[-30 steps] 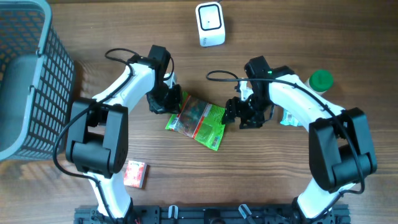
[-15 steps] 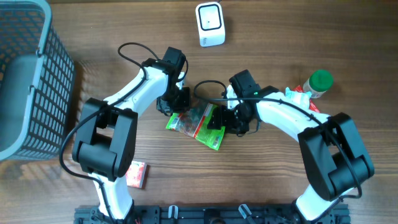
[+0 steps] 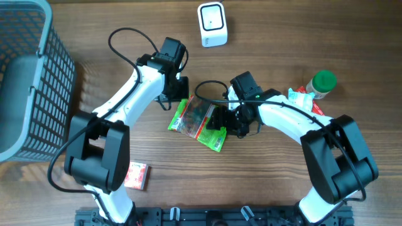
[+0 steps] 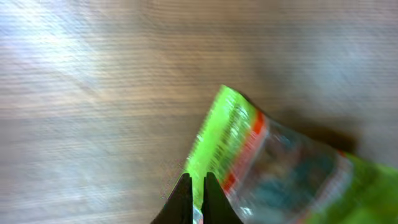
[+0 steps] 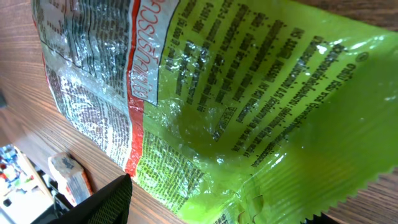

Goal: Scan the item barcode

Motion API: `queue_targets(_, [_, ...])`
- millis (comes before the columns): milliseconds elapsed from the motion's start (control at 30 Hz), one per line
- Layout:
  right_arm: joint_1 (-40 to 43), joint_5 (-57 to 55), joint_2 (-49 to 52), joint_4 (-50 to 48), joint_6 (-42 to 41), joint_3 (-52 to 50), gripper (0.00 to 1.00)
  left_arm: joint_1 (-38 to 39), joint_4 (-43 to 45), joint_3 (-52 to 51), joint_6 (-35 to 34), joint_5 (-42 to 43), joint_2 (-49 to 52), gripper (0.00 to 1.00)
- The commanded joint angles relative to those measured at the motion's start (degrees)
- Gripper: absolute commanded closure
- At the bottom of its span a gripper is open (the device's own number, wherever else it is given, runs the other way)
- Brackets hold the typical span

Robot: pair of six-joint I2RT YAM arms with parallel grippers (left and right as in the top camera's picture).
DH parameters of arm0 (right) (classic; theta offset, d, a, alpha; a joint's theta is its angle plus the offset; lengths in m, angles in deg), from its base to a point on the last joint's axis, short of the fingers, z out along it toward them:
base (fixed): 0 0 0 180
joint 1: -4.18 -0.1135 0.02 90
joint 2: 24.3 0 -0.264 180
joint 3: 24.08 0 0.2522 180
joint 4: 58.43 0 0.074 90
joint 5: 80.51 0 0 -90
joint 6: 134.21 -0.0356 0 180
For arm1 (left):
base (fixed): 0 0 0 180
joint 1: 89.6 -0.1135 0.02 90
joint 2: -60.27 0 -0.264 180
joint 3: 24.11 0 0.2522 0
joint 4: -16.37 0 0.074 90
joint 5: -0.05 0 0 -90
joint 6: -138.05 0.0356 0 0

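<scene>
A green and red snack bag [image 3: 200, 120] lies on the wooden table in the middle of the overhead view, its printed back filling the right wrist view [image 5: 249, 93]. The white barcode scanner [image 3: 211, 24] stands at the table's far edge. My left gripper [image 3: 178, 100] is shut and empty above the bag's thin upper-left edge, and a green sliver shows beyond its fingertips [image 4: 198, 196]. My right gripper [image 3: 221, 120] is open around the bag's right end. Its left finger [image 5: 106, 199] stands clear of the bag over bare wood, with the gripper [image 5: 214, 213] straddling the crinkled seam.
A grey mesh basket [image 3: 25, 75] fills the left side. A green-capped bottle [image 3: 324, 80] and a colourful packet [image 3: 300, 97] lie at the right. A small red box [image 3: 137, 176] sits near the front left.
My left gripper moved from the bag's left side to its upper-left corner and rose clear of the bag. My right gripper slid left over the bag's right end, then stayed there.
</scene>
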Motion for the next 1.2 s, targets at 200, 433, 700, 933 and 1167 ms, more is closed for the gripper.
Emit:
queue_targets(200, [-0.5,-2.8,0.8,-2.1,-1.8,-1.7,0.33,-0.3,9.7,-10.0,-0.1,-3.5,4.2,0.96])
queue_targets(433, [-0.5,-5.9,0.8,-3.1,-5.5,-1.8,0.33,0.0,8.7,-10.7,-0.1,5.9,4.5,0.96])
queue_targets(700, [-0.5,-4.5,0.8,-10.9,-9.9,-4.8,0.39,0.8,7.8,-13.6,-1.7,5.9,4.5,0.96])
queue_targets(933, [-0.5,4.1,0.8,-31.4,-12.4,-13.6,0.38,0.9,8.0,-16.4,-1.9,5.9,4.5,0.96])
queue_targets(1167, [-1.7,3.2,0.8,-33.4,-11.1,-14.7,0.38,0.9,8.1,-16.9,-3.0,7.2,4.5,0.96])
